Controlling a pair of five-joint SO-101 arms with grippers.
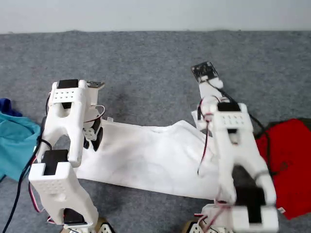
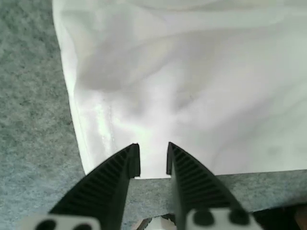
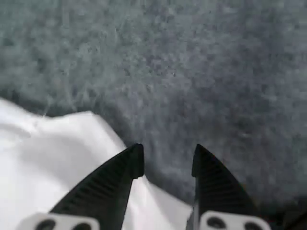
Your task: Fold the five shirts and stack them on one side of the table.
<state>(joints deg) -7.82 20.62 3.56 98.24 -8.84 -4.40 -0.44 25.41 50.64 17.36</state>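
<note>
White shirt [image 1: 146, 155] partly under arms, left hand [image 2: 153, 146] narrowly parted, seemingly empty, right hand [image 3: 168, 147] spread

A: High view?
B: Fixed overhead, from the base side of the left arm [image 1: 68, 126] and right arm [image 1: 238, 141], looking down over the table [image 1: 146, 58]; farthest off.
A: Left wrist view?
B: Faces down past the left gripper [image 2: 153, 146], close on the white shirt [image 2: 192, 72].
A: Right wrist view?
B: Past the right gripper [image 3: 168, 148], close on shirt corner and table.
A: Shared?
B: The shirt, all three.
</note>
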